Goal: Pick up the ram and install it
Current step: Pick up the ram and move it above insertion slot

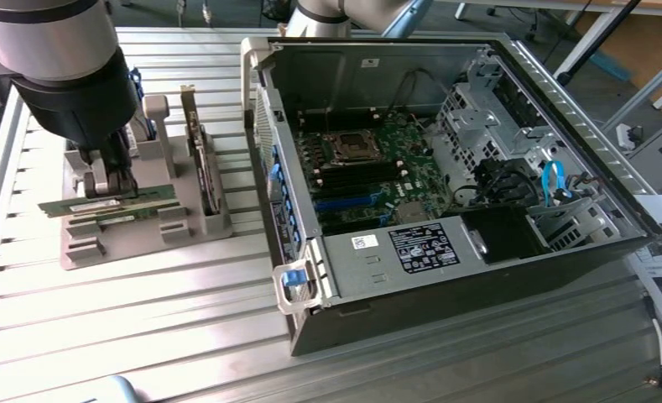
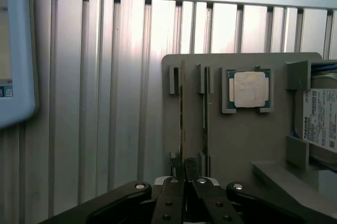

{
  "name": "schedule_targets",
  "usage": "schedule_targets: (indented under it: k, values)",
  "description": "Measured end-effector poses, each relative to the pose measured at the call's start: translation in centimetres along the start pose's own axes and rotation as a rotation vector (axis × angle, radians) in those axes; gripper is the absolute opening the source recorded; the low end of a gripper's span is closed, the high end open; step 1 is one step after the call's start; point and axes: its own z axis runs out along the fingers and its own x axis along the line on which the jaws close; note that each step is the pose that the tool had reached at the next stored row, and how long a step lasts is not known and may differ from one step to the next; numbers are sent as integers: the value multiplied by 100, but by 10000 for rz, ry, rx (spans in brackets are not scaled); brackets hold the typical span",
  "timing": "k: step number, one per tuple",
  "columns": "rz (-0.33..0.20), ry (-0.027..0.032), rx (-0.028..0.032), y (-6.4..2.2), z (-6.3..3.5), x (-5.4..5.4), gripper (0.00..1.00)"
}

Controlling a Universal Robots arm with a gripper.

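The ram [image 1: 96, 205] is a long thin green stick with a white label, held in the air above the grey holder [image 1: 140, 243] at the exterior view's left. My gripper [image 1: 112, 193] holds it from above and is shut on its middle. In the wrist view the ram [image 2: 182, 113] shows edge-on, running away from my gripper [image 2: 182, 168], whose dark fingers [image 2: 174, 182] pinch its middle. A second stick [image 2: 206, 118] like it stands parallel close beside; it also shows just in front of the held one [image 1: 129, 216].
An open computer case [image 1: 555, 92] lies to the exterior view's right, its motherboard [image 1: 370, 172] with black and blue slots exposed. On the holder stand a wider green card [image 1: 204, 159], a square silver processor [image 2: 249, 89] and a labelled drive [image 2: 320, 116]. Ribbed metal table [image 1: 140, 336] all around.
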Motion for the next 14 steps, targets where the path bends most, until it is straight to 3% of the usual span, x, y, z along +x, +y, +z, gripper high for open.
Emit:
schedule_targets:
  k: [14]
  values:
    - [10,0,0,-3,-195,-3,12]
